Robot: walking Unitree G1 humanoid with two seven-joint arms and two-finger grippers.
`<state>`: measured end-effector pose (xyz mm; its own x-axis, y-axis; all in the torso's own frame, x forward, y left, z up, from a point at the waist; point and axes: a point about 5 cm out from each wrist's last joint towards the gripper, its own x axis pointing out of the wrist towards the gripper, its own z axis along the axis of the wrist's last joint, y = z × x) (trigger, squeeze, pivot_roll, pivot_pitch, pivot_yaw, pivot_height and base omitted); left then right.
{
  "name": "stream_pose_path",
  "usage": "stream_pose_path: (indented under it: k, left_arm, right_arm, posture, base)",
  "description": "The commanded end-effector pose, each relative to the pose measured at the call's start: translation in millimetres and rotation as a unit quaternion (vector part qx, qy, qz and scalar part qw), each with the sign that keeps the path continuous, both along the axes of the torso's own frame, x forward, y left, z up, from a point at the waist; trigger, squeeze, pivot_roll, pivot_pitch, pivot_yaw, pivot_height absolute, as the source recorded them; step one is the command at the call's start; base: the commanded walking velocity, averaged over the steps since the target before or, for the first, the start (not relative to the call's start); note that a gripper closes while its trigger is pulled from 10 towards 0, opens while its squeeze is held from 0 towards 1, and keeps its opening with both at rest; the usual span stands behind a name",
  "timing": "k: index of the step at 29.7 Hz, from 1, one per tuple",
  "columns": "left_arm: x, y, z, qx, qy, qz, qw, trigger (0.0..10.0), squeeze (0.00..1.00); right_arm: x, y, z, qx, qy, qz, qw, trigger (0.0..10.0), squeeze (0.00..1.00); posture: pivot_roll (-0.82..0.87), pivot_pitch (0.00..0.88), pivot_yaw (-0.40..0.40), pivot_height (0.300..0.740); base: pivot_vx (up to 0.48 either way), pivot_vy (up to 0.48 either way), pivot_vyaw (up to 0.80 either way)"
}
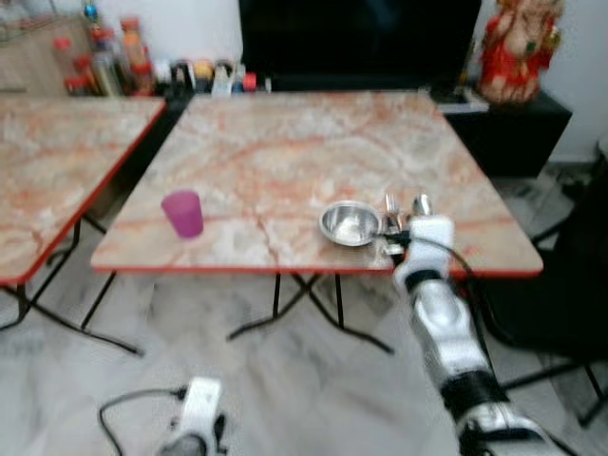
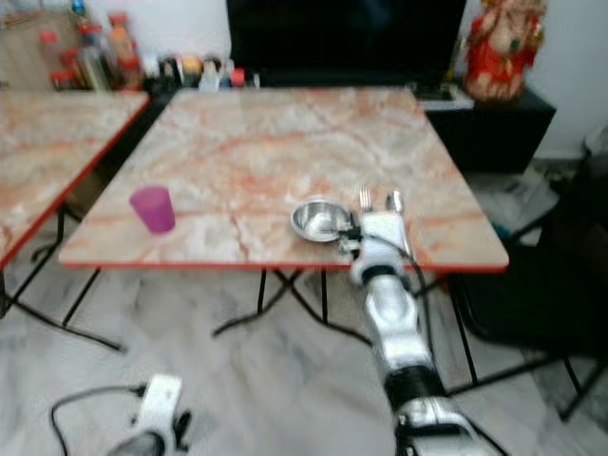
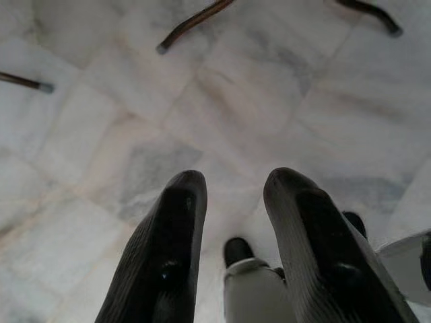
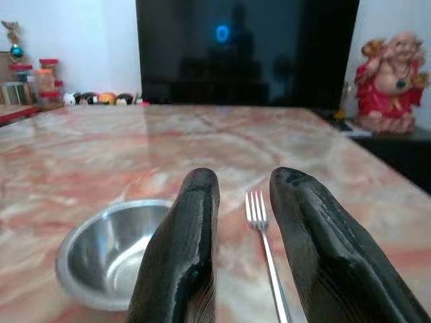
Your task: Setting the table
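Head views: right claw (image 1: pixel 397 245) at table (image 1: pixel 285 161) near edge, just beside steel bowl (image 1: pixel 350 224); fork (image 1: pixel 390 205) and spoon (image 1: pixel 422 204) lie just beyond. Purple cup (image 1: pixel 182 213) well apart, leftward.

Left wrist: left claw (image 3: pixel 232 229) spread, empty, over floor.

Right wrist: fingers (image 4: pixel 185 249) spread, empty; fork (image 4: pixel 264 242) between them, long axis along the claw's reach. Right arm nearer.

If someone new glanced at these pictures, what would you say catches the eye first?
Probably the right gripper, stretched over the near edge of the marble table with its open fingers either side of a fork, a steel bowl just to its left. Next, the purple cup standing alone near the table's front left corner, and the red figurine behind the far right corner.
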<state>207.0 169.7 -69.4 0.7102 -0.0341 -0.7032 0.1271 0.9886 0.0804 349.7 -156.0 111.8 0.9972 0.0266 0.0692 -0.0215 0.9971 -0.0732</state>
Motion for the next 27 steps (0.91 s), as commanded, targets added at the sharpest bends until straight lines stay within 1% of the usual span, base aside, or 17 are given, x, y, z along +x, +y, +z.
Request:
stream_pose_path:
  k: [1, 27]
  left_arm:
    - [-0.9, 11.1, 0.4, 0.013, 0.003, 0.006, 1.0, 10.0, 0.0]
    - [-1.8, 10.8, -0.2, 0.011, 0.007, 0.0, 1.0, 10.0, 0.0]
  right_arm:
    - [1.8, 11.5, 3.9, 0.008, -0.006, 0.013, 1.0, 10.0, 0.0]
    - [2.4, 13.4, 4.8, 0.012, -0.008, 0.013, 1.0, 10.0, 0.0]
  posture:
    - [-0.08, 0.0, -0.018, 0.736]
    - [-0.08, 0.0, -0.006, 0.736]
  base:
    - [0.311, 0.0, 0.0]
    - [0.31, 0.0, 0.0]
